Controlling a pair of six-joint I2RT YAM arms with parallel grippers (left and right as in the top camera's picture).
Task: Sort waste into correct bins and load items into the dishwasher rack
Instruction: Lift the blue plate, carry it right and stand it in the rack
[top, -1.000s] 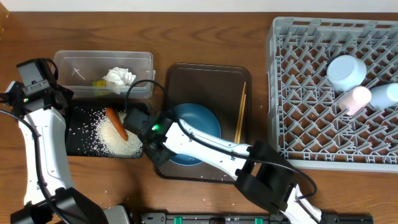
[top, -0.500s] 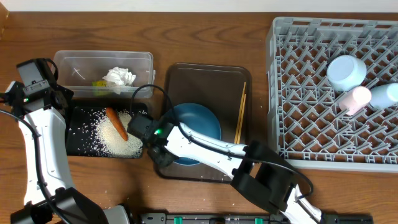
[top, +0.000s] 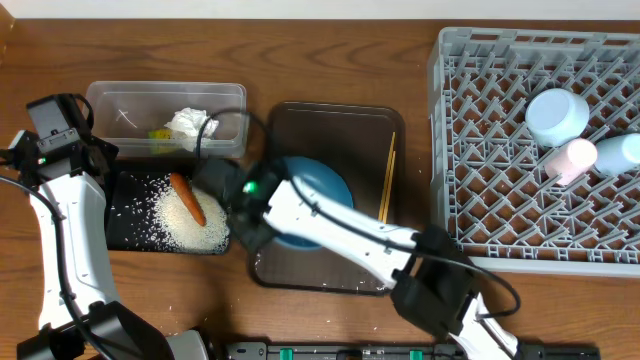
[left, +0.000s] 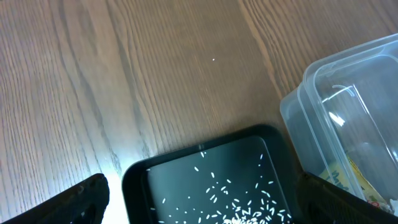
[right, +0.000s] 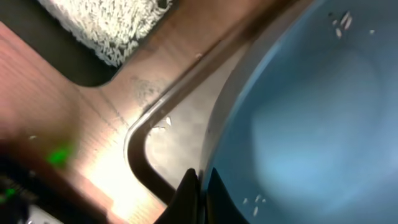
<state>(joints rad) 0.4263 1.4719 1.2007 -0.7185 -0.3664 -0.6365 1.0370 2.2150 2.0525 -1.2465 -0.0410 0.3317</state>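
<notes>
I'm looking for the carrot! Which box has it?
The black tray. The carrot lies in it, on the heap of rice. The clear tub next to it holds white tissue and no carrot.

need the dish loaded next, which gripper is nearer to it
Right. The right gripper straddles the dish rim above the brown tray; the left gripper hovers over the black tray, off to the dish's left.

Held above the rectangular dark brown serving tray (top: 330, 135) is a large round blue dish (top: 335, 186); inside the tray, along its right wall, lie thin wooden chopsticks (top: 386, 185). Left of that tray, a shallow black rectangular tray (top: 125, 192) holds white rice grains (top: 186, 230) and an orange carrot (top: 187, 198)
</notes>
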